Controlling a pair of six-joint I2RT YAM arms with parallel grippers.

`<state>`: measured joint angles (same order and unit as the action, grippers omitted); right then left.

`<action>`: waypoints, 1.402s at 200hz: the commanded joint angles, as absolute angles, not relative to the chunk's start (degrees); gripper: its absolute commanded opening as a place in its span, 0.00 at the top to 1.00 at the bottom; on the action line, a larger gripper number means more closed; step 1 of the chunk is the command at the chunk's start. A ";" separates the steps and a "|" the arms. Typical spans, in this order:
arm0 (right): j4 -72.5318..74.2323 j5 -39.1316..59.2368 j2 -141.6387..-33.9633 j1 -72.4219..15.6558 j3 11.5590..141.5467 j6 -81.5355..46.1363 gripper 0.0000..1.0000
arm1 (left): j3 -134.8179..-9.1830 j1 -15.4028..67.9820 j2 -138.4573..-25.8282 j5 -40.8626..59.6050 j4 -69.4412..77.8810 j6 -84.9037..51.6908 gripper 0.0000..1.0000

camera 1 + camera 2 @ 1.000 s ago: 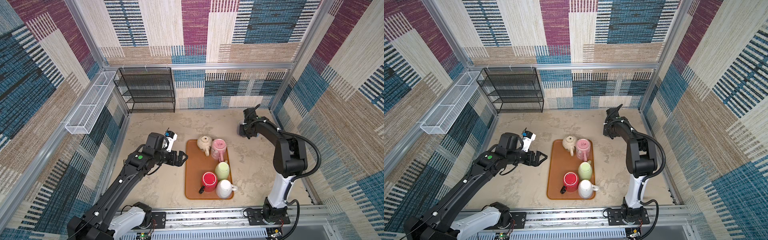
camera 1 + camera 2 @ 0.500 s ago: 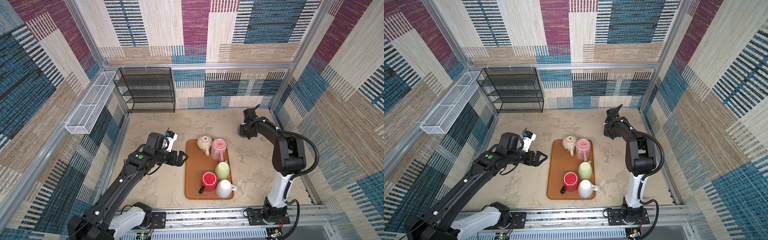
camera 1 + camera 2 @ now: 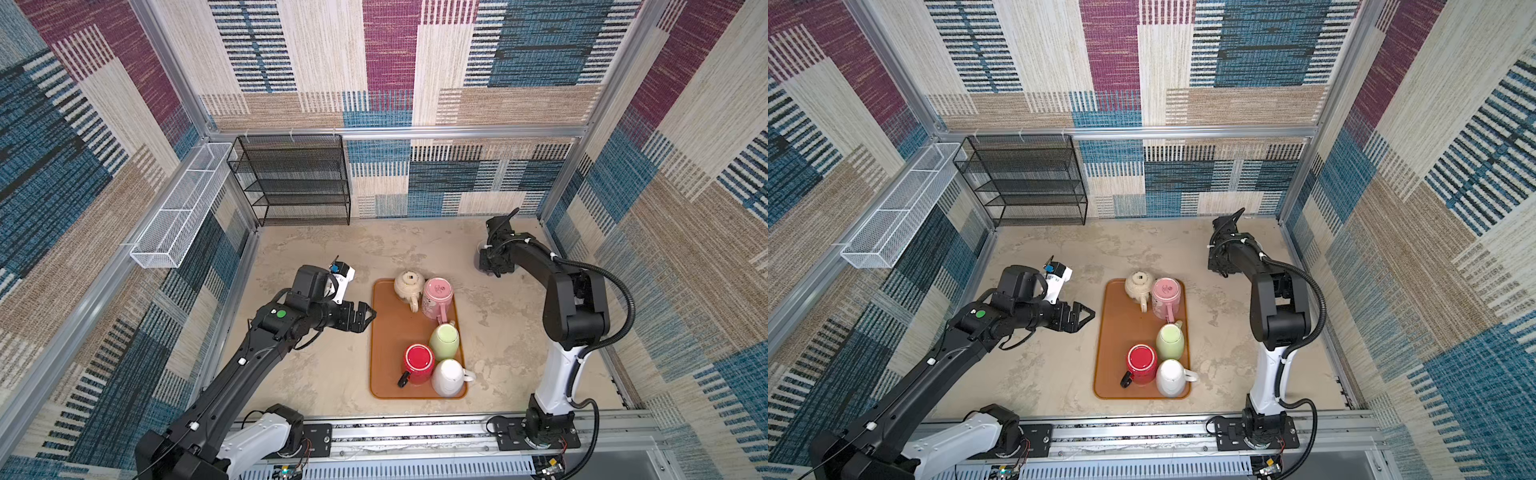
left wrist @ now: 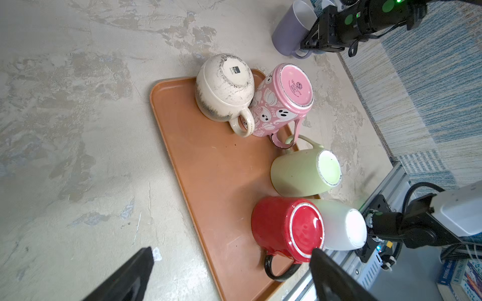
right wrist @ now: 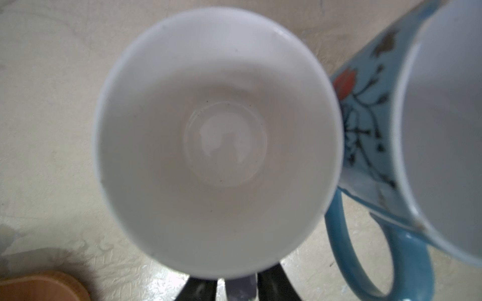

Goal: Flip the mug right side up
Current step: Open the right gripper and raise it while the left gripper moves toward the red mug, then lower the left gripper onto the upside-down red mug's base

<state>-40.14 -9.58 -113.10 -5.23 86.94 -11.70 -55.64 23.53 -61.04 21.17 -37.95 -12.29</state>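
Uprightness is judged reached: the mug [image 5: 219, 140] is seen standing mouth up on the table [image 5: 39, 104], its axis vertical, off the tray [image 4: 208, 169] and near its far right corner, with a blue mug [image 5: 370, 125] just beside it. The handle [image 5: 240, 290] is straddled by the fingers of the right gripper [image 5: 236, 282], which is set on the handle side of the mug; whether the handle is pinched or freed cannot be told. A release and a pull-back away from the handle, kept off the blue mug, is judged to be what is called for. The left gripper [image 3: 368, 319] is held spread wide just beside the tray's left edge, well apart from the mug, so the right arm is much the nearer.
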 commanded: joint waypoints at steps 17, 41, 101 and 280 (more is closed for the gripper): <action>-38.58 -10.19 -112.42 -5.27 86.75 -11.41 0.63 | -55.56 23.55 -60.91 20.92 -37.84 -10.90 0.01; -38.84 -9.77 -111.62 -5.31 86.60 -11.42 0.59 | -55.63 23.55 -60.95 21.17 -37.88 -10.59 0.02; -35.14 -4.07 -104.70 -5.44 82.76 -12.16 0.52 | -57.10 27.57 -62.29 19.12 -40.28 -7.71 0.08; -9.28 17.63 -74.41 -14.57 57.50 -18.12 0.46 | -52.79 50.31 -62.01 5.65 -43.28 -11.13 0.49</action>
<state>-13.26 15.05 -75.61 -14.37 58.13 -17.17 -53.89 47.92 -61.89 10.02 -42.72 -8.51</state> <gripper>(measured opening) 0.538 0.526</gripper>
